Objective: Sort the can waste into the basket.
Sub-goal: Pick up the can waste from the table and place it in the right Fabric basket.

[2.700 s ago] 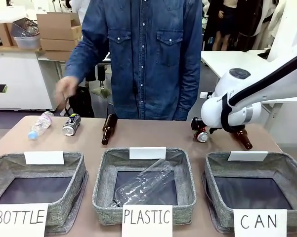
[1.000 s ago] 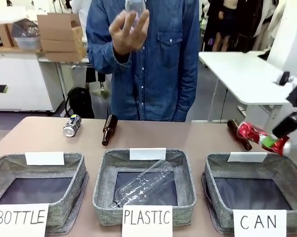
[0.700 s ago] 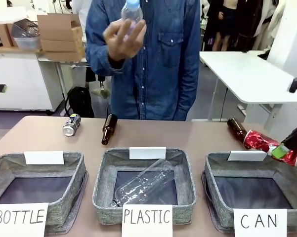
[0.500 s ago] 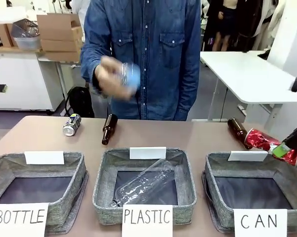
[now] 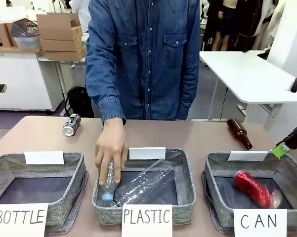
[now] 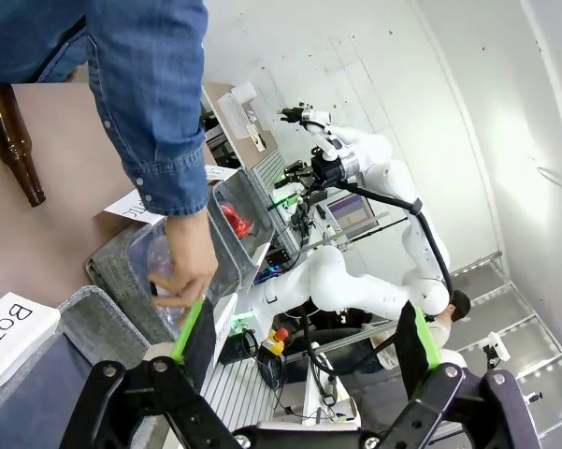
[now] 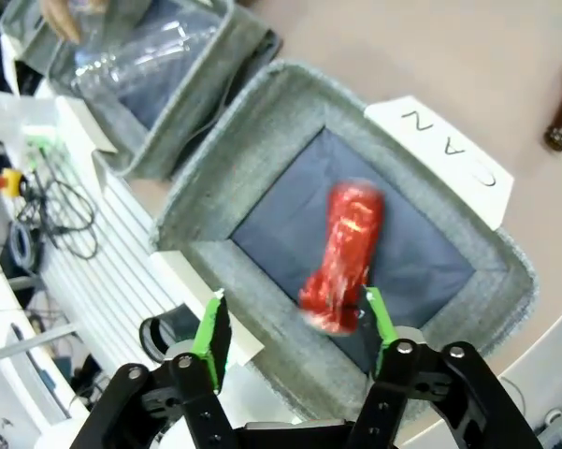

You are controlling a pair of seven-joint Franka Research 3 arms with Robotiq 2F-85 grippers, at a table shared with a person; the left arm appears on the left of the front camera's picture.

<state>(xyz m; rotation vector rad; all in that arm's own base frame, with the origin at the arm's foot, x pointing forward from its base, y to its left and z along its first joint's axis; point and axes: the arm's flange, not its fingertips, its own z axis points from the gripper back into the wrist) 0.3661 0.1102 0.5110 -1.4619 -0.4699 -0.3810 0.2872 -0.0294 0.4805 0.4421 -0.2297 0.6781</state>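
A brown tabletop (image 5: pixel 188 133) runs across the room, with a white table (image 5: pixel 247 74) and stacked cardboard boxes (image 5: pixel 59 32) behind the person in a denim shirt (image 5: pixel 143 59).

The right gripper (image 7: pixel 293 297) hangs above the CAN basket (image 7: pixel 262 112) with its green-padded fingers spread and nothing between them. Straight ahead of it, apart from the pads, the red can (image 7: pixel 346 248) shows as a smeared shape over the basket's dark floor. A brown glass bottle (image 5: pixel 239 133) lies on the table just past the basket's far rim. The dark can (image 5: pixel 71 125) lies on its side well away from this claw, across the table near the far edge.

The left gripper (image 6: pixel 307 309) is spread wide and empty. Ahead of it the person's hand (image 6: pixel 182 271) reaches down into the PLASTIC basket (image 5: pixel 185 173), pressing a small clear bottle (image 5: pixel 108 185) in beside a large clear bottle (image 5: pixel 148 185). The arm and hand block the way to that middle basket. The BOTTLE basket (image 5: pixel 5 163) sits nearest this claw.
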